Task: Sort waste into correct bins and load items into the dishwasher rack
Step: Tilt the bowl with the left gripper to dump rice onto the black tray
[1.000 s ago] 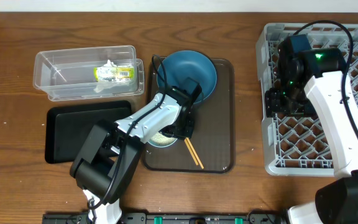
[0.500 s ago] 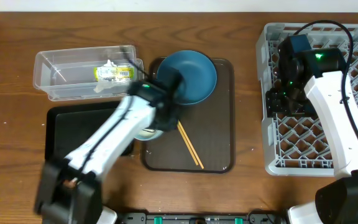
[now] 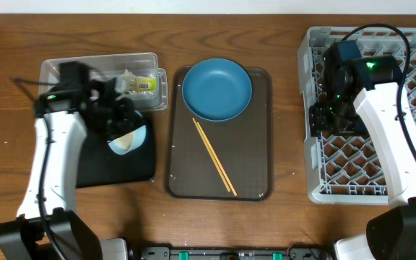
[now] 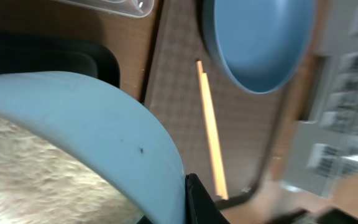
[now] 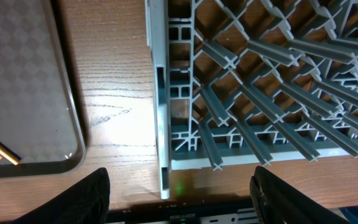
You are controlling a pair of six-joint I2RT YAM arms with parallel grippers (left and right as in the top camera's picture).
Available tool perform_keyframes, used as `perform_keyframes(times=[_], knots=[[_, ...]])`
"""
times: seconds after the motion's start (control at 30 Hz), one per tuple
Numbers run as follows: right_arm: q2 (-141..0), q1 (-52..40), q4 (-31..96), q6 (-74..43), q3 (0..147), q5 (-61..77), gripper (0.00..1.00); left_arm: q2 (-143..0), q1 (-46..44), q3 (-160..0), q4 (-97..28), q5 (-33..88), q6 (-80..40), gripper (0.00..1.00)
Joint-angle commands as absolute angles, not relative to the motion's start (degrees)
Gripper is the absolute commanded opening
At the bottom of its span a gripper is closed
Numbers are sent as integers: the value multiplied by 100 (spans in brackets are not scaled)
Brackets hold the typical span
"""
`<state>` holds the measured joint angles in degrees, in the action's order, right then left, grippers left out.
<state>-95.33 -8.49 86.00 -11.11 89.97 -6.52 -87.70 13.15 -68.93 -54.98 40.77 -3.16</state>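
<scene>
Well, the biggest thing we see is the grey dishwasher rack [image 3: 331, 170] on the right side. The right claw [image 5: 179, 196] hangs over its left edge with its fingers spread wide and nothing between them. Next in size is the brown serving tray [image 3: 251, 159] in the middle. Then comes the black tray [image 3: 114, 170] on the left, with the clear tub [image 3: 149, 61] just beyond it, and a yellow-green wrapper [image 3: 143, 84] lies in the tub. The dark blue plate [image 3: 217, 89] sits at the far end of the brown serving tray. We think it is hard, smooth and a bit heavy, so its rim is the best place to pinch. The light blue bowl [image 3: 127, 137] is up in the air over the black tray, and the left claw [image 3: 120, 124] is pinching its rim tight. The bowl looks hard and slippery and could break if it falls, so we think the hold must be firm. The wooden chopsticks [image 3: 214, 155] lie slanted on the brown serving tray, near the plate. They look thin and light and may roll. Smallest of all is the rice [image 4: 42, 168] inside the bowl, loose and easy to spill.
</scene>
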Motion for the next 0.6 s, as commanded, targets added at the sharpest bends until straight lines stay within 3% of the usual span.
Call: perform_keyframes(times=[0.0,0.27,0.43,0.57], knots=[[-9524,-880,8613,-1151,8989,-753,71,-8989,1984,-6573,-5507,5857,467,6],[-9524,-880,8617,-1149,8989,-753,72,-9826,3212,-6163,-5505,7905,1142,6],[-9524,-880,8615,-1146,8989,-753,72,-10418,3352,-6160,-5505,8923,1199,6],[-9524,-880,8613,-1107,8989,-753,72,-10558,3354,-6160,-5588,9015,681,6]])
